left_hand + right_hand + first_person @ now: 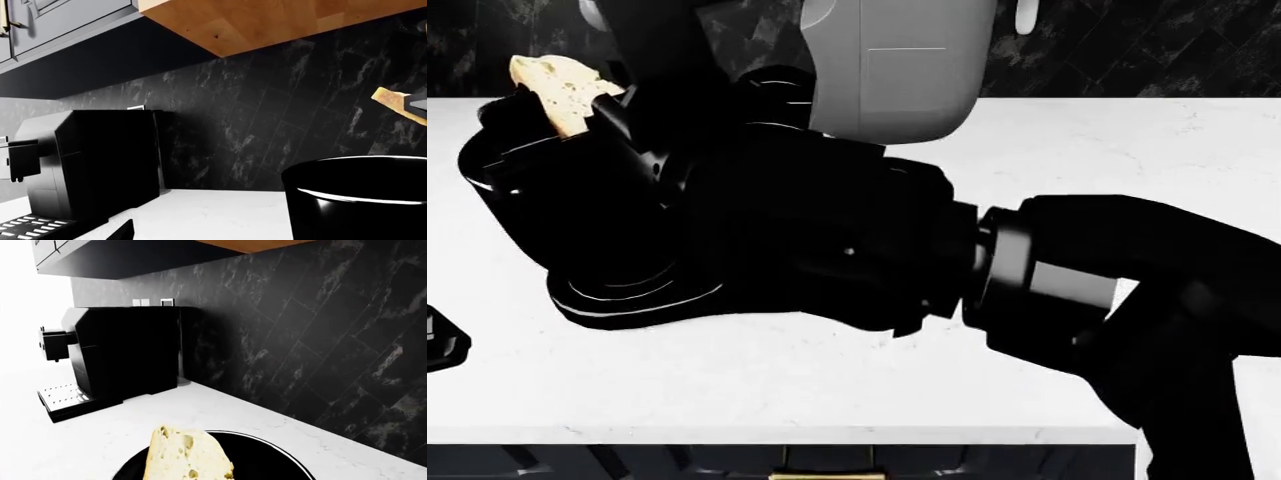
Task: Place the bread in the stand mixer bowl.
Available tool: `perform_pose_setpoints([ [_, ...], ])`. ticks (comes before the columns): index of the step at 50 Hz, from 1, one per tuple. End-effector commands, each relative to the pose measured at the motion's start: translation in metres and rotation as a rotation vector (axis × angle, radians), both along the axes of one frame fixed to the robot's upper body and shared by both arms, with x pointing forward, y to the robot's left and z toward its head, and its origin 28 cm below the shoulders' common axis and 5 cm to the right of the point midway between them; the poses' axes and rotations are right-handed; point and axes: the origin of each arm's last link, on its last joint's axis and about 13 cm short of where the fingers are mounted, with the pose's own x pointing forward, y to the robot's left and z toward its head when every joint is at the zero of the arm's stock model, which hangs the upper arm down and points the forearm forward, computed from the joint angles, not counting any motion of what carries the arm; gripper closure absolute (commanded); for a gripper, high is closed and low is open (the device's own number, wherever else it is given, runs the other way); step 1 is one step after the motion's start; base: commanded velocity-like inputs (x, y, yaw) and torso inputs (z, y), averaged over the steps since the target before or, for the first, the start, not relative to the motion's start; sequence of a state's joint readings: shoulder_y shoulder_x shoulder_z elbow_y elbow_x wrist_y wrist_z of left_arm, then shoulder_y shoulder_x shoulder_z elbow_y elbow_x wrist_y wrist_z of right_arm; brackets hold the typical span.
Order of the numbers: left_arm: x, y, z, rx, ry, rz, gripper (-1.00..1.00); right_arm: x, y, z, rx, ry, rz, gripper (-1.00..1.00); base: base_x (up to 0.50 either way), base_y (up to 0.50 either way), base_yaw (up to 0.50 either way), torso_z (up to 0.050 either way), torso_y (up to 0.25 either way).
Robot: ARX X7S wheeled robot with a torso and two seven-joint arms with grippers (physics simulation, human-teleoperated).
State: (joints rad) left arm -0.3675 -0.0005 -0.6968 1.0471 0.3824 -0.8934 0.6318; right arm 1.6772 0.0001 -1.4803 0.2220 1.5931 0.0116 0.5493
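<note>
The bread [558,88], a pale yellow porous slice, is held in my right gripper [598,108] at the far left of the counter. In the right wrist view the bread [189,456] hangs directly over the open mouth of the black stand mixer bowl [273,462], above its thin bright rim. The left wrist view shows the bread [393,101] well above the bowl [360,200]. In the head view the bowl [527,215] is mostly hidden under my right arm. My left gripper [438,350] sits low at the left edge with its jaws apart and empty.
A black coffee machine [87,165] stands on the white counter [213,215] against the dark marbled wall, also in the right wrist view [120,355]. A wooden cabinet underside [267,20] hangs overhead. A grey rounded body [894,70] sits behind my right arm.
</note>
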Motion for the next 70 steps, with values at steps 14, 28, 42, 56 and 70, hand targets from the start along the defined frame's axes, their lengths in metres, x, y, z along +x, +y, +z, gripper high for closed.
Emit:
perform_pose_setpoints([
  [14, -0.002, 0.001, -0.001, -0.003, -0.001, 0.002, -1.0, 0.009, -0.002, -0.003, 0.0, 0.039, -0.059, 1.0, 0.0, 0.0, 0.0, 0.0, 0.0],
  [28, -0.003, 0.002, -0.003, -0.007, 0.001, 0.005, -1.0, 0.003, -0.001, -0.004, -0.012, 0.027, -0.05, -1.0, 0.0, 0.0, 0.0, -0.001, 0.0],
  [42, -0.003, 0.002, -0.003, -0.008, -0.001, 0.005, -1.0, 0.004, -0.001, -0.004, -0.014, 0.022, -0.036, -1.0, 0.0, 0.0, 0.0, 0.0, 0.0],
  [56, 0.001, -0.003, -0.004, -0.009, 0.014, -0.007, -1.0, -0.051, -0.042, -0.002, 0.11, -0.051, 0.078, -1.0, 0.0, 0.0, 0.0, 0.0, 0.0],
  [70, 0.003, -0.008, -0.006, -0.002, 0.026, -0.022, -1.0, -0.082, -0.077, -0.024, 0.147, -0.197, -0.037, -1.0, 0.0, 0.0, 0.0, 0.0, 0.0],
])
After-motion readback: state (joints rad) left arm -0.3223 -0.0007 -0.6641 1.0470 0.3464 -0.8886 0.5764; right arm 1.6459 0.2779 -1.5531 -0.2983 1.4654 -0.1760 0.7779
